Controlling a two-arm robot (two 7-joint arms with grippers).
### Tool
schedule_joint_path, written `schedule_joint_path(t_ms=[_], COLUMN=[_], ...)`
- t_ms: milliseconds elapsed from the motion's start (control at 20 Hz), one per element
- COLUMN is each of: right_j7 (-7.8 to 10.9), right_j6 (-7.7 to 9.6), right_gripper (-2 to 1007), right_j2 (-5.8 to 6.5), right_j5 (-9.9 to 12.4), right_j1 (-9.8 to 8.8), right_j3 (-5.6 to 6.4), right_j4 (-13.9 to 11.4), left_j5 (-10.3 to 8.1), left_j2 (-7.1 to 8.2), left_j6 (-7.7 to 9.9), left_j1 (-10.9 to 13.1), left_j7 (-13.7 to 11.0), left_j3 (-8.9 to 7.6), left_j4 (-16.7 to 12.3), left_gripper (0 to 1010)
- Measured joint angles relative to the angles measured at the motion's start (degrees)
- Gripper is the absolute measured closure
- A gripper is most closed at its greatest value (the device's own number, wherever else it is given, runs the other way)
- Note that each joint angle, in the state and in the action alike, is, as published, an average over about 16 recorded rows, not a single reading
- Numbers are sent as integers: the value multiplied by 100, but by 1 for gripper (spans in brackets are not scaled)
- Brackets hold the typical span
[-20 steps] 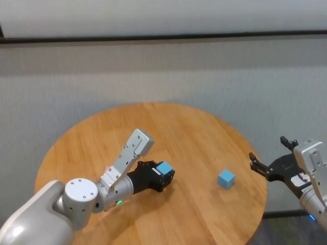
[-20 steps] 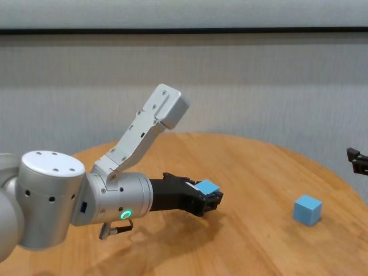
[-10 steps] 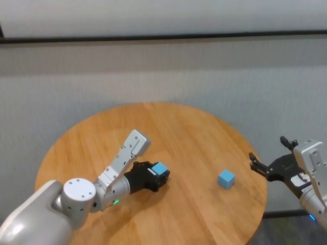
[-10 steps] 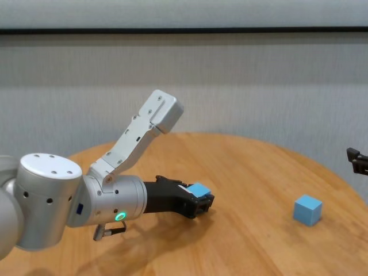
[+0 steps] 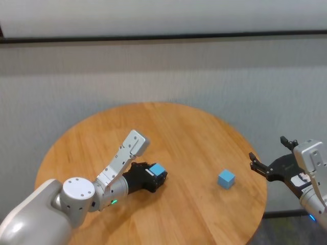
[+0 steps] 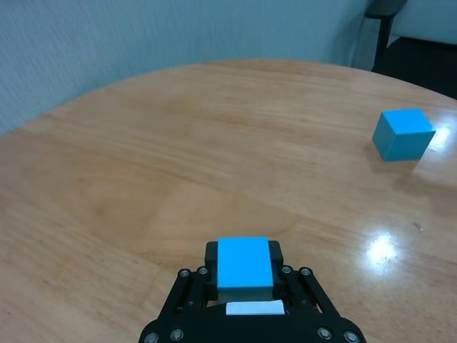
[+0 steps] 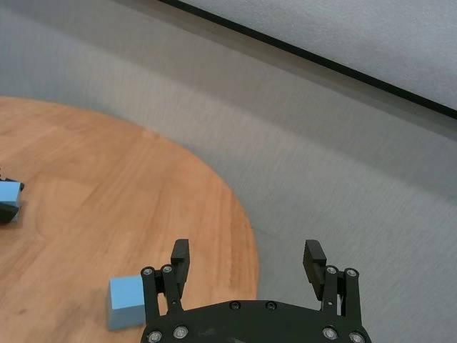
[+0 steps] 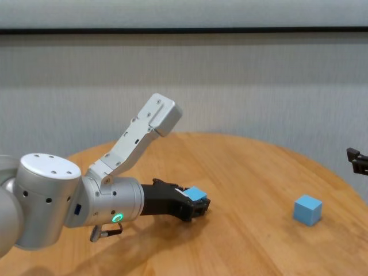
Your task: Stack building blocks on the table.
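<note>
My left gripper [image 5: 157, 173] is shut on a light blue cube [image 5: 158, 169] and holds it low over the middle of the round wooden table [image 5: 179, 127]. The held cube shows between the fingers in the left wrist view [image 6: 244, 266] and in the chest view [image 8: 195, 193]. I cannot tell whether it touches the wood. A second light blue cube [image 5: 226, 179] sits alone on the table's right side, also in the chest view [image 8: 307, 209]. My right gripper [image 5: 270, 150] is open and empty beyond the table's right edge. The pink cube is hidden.
The table's right edge [image 7: 243, 236] runs just below my right gripper [image 7: 247, 261], with the second cube [image 7: 127, 300] close inside it. A grey wall stands behind the table. Bare wood [image 6: 143, 143] lies between the two blue cubes.
My left gripper has drawn back to the left and lowered toward the table with the blue cube still in it. The right arm and the second cube have not moved.
</note>
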Motion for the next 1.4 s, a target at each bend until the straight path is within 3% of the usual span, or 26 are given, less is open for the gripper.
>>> schedule_joint_path(t_ms=[350, 600, 900, 1400], right_j7=[0, 0, 0, 0], right_j6=[0, 0, 0, 0], right_gripper=[0, 0, 0, 0], right_j2=[0, 0, 0, 0], right_j5=[0, 0, 0, 0], right_j1=[0, 0, 0, 0], right_j3=[0, 0, 0, 0], right_j4=[0, 0, 0, 0], left_j5=[32, 9, -64, -391], left_j2=[6, 104, 434, 1364], left_j6=[17, 81, 258, 493], left_j1=[13, 140, 512, 1641], left_j7=[-5, 35, 101, 107], left_j3=[-63, -144, -284, -641], left_j4=[-39, -376, -1238, -3207], left_gripper=[401, 234, 88, 8])
